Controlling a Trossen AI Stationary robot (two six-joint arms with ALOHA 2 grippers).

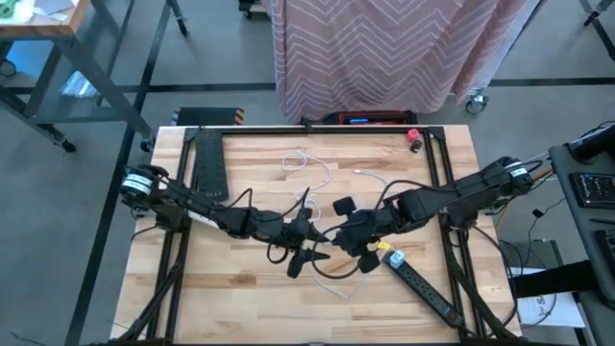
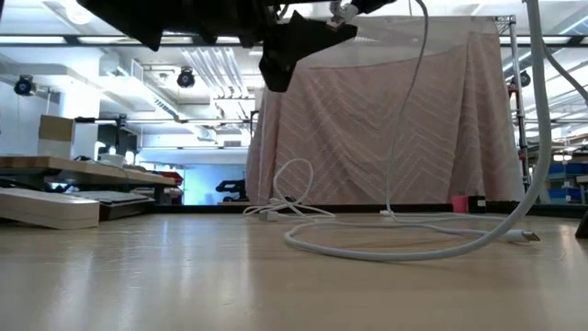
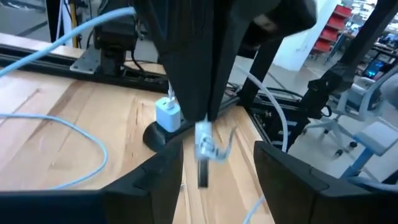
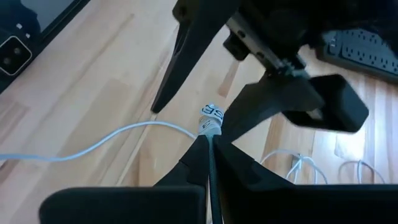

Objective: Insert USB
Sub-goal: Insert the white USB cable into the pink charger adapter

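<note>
The white USB cable [image 1: 309,165] lies in loops on the wooden table, and one end is raised at mid-table. My right gripper [image 4: 210,142] is shut on that end, with the white plug [image 3: 204,140] below its fingertips. My left gripper [image 3: 217,180] is open just left of it in the high view [image 1: 306,252]. Its two fingers stand on either side of the plug without touching it. A white charger block [image 3: 166,115] sits plugged into a black power strip [image 1: 428,288], toward the near right. My right gripper pinches the cable's plug end [image 4: 211,122] between its two fingers, which are closed just behind the white plug head. The fingers [image 3: 199,74] come from above, pointing down. The plug is lifted clear of the table, and the cable [image 2: 413,110] trails slack down to the tabletop.
A second black power strip [image 1: 208,163] lies along the far left. A small red object [image 1: 414,137] sits at the far right corner. Loose cable loops [image 2: 395,244] cover the middle of the table. Black frame rails run along the sides, and a patterned cloth [image 2: 386,119] hangs behind.
</note>
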